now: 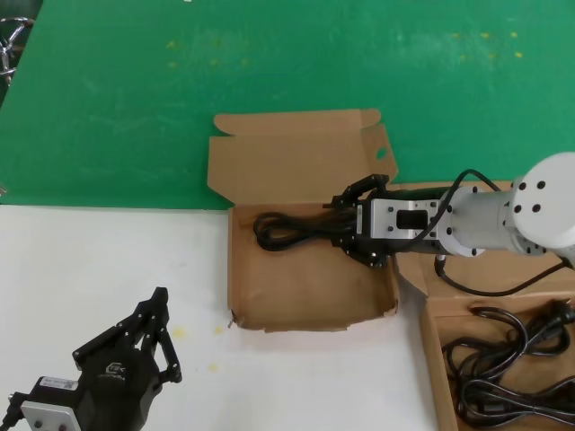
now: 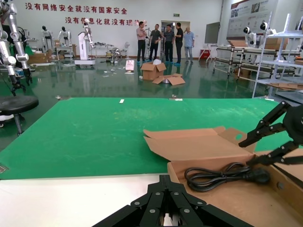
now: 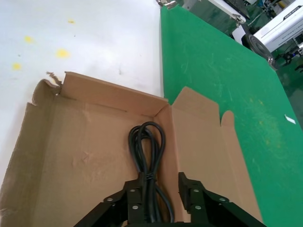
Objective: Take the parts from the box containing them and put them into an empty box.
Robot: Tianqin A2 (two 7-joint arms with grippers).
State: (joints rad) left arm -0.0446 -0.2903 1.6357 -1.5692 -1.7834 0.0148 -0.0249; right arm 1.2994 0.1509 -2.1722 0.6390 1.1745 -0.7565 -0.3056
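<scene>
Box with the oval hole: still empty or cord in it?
Not empty. One black cord lies looped on the floor of the holed box, near its hinged lid; the right tool is open around its plug end.

Plug end of the black looped power cord point(image 1: 289, 226): covered by the right gripper point(image 1: 344, 226) in the head view; cut off at the frame edge between the fingers in the right wrist view.

Shallow brown cardboard box holding the remaining cords point(image 1: 442, 346): cropped at the right and lower edges of the head view; lid mostly behind the right arm.

Remaining black cord bundles point(image 1: 503, 368): tangled, count unclear.

Left gripper point(image 1: 154, 325): closed fingertips visible in its own wrist view, at the bottom centre.

Distant standing figures point(image 2: 164, 41): too small for detail.
</scene>
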